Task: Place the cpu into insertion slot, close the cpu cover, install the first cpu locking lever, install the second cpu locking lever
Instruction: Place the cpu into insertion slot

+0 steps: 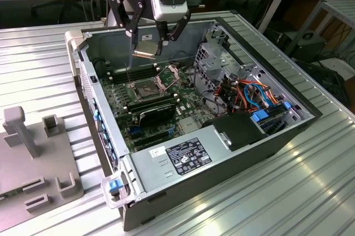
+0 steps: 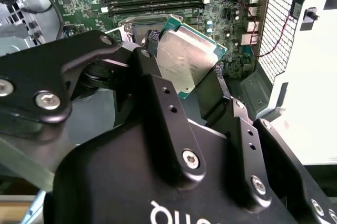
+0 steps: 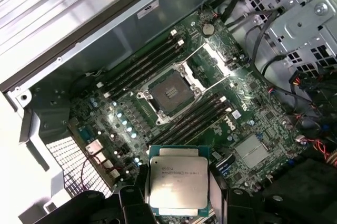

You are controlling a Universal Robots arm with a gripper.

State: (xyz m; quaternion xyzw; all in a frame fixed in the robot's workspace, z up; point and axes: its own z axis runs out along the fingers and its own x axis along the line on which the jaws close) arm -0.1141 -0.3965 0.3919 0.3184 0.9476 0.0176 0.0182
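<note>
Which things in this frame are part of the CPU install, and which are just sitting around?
Job: the cpu, held in the gripper; the empty insertion slot; the cpu cover, standing open.
Bystanders: memory slots; power supply; coloured cables; grey fixture.

Above the insertion slot [image 3: 169,92] the room is free: open air lies between it and the cpu [image 3: 176,183] held in the gripper [image 1: 150,45]. The raised cpu cover [image 1: 169,74] stands at the slot's edge, memory sticks [image 3: 141,67] run along two sides, and the drive cage [image 1: 213,58] rises on the exterior view's right
</note>
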